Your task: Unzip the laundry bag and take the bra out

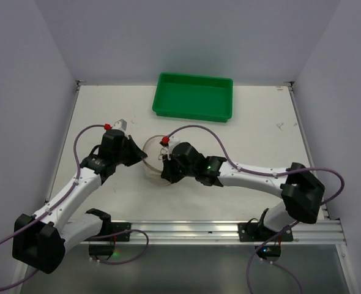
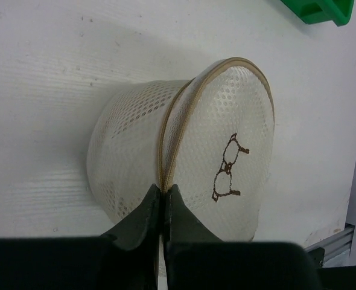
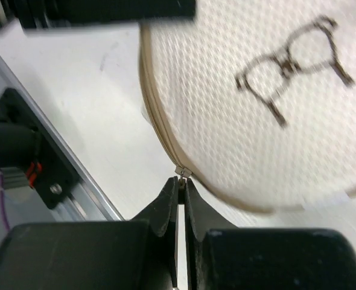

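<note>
The laundry bag (image 1: 154, 160) is a round cream mesh pouch with tan rims, tipped on its side mid-table between both arms. A brown glasses print (image 2: 228, 168) marks its flat face. My left gripper (image 2: 164, 191) is shut on the tan zipped seam at the bag's (image 2: 136, 145) near edge. My right gripper (image 3: 181, 181) is shut on the small zipper pull (image 3: 182, 174) at the rim of the bag (image 3: 256, 103). In the top view the left gripper (image 1: 142, 156) sits at the bag's left and the right gripper (image 1: 166, 173) at its front right. The bra does not show.
A green rectangular tray (image 1: 194, 97) stands at the back of the table, its corner (image 2: 320, 9) visible from the left wrist. An aluminium rail (image 1: 229, 229) runs along the near edge. White walls close in the left and right sides.
</note>
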You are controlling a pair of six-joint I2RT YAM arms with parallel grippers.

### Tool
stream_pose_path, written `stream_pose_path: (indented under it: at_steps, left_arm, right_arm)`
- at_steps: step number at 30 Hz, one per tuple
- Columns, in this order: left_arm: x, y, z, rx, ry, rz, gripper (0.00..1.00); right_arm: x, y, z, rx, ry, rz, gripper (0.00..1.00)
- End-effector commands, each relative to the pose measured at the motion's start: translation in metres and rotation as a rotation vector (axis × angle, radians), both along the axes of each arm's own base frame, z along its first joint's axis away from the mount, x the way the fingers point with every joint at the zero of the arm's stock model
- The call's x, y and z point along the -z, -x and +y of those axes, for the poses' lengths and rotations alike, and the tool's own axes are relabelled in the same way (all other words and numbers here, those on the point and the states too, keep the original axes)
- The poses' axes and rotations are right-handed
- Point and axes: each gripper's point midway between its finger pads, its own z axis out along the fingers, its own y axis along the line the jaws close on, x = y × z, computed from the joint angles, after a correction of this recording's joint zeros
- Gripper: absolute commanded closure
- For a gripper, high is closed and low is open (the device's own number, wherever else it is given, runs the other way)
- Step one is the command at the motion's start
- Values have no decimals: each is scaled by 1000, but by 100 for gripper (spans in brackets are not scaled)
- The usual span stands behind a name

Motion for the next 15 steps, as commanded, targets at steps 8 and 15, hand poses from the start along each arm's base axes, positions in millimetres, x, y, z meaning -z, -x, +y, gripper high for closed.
stream_pose_path:
  at_steps: [8,15]
  left_arm:
    - [-1,1,1,46,-26,-39,100]
    - [-3,24,-9,83,90,-91,79]
  right_arm:
    - [23,-61,-150,288,177,-66,100]
    - [-9,-62,-121,216,79,-66,75]
